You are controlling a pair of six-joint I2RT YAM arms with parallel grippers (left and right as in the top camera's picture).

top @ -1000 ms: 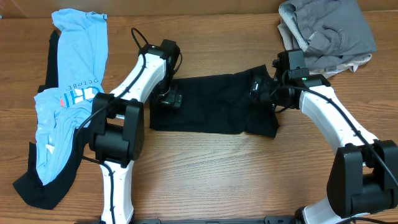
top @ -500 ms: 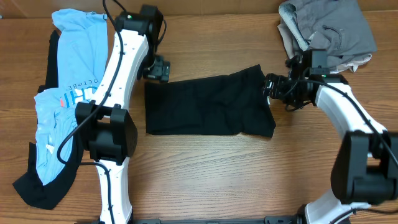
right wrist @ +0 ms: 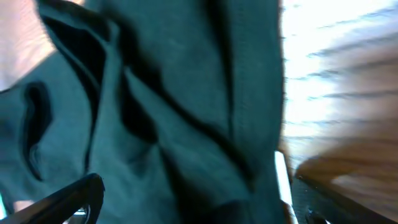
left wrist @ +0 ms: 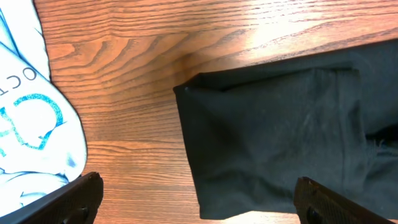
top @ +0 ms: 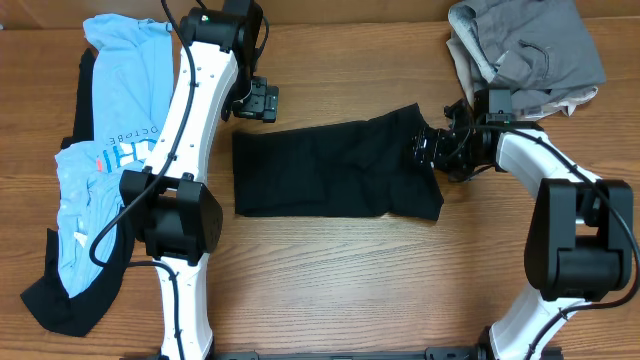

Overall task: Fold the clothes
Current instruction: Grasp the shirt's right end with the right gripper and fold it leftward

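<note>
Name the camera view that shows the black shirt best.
Overhead: nearly the whole black shirt shows, folded flat. The left wrist view catches only the shirt's left end; the right wrist view gives a blurred close-up of its folds.

The overhead view looks straight down on the whole brown wooden desk. The left wrist view faces down, close over the left end of the folded black cloth shirt. The right wrist view, nearer and blurred, covers its right end. All three views share that shirt.
</note>
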